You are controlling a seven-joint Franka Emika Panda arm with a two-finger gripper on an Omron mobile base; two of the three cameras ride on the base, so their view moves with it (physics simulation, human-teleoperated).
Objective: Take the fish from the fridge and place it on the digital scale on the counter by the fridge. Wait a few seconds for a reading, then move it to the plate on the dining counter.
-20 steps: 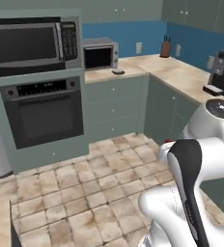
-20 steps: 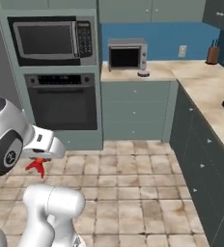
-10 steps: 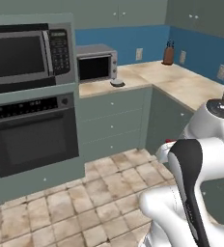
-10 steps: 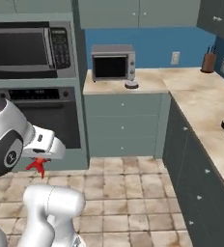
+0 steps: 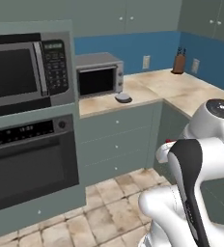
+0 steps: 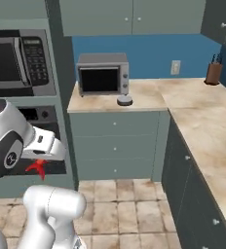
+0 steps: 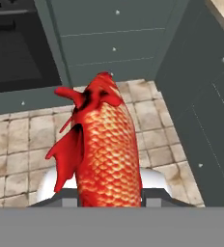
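Hand view: fish [image 7: 104, 149] rises between the gripper [image 7: 109, 200] tips, clamped, tail up, over the tiled floor [image 7: 17, 144] | right base view: red fin under the wrist; digital scale [image 6: 124, 100] at the counter [image 6: 149, 97] front edge, just before the small microwave [image 6: 103, 74] | left base view: scale likewise near the front edge.

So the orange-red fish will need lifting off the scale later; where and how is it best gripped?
Judging by the hand view, grip the slender orange-red scaled fish across its narrow mid-body, coming from above with a finger on each flat flank. The fins and tail are thin and flare outward, so they would likely slip.
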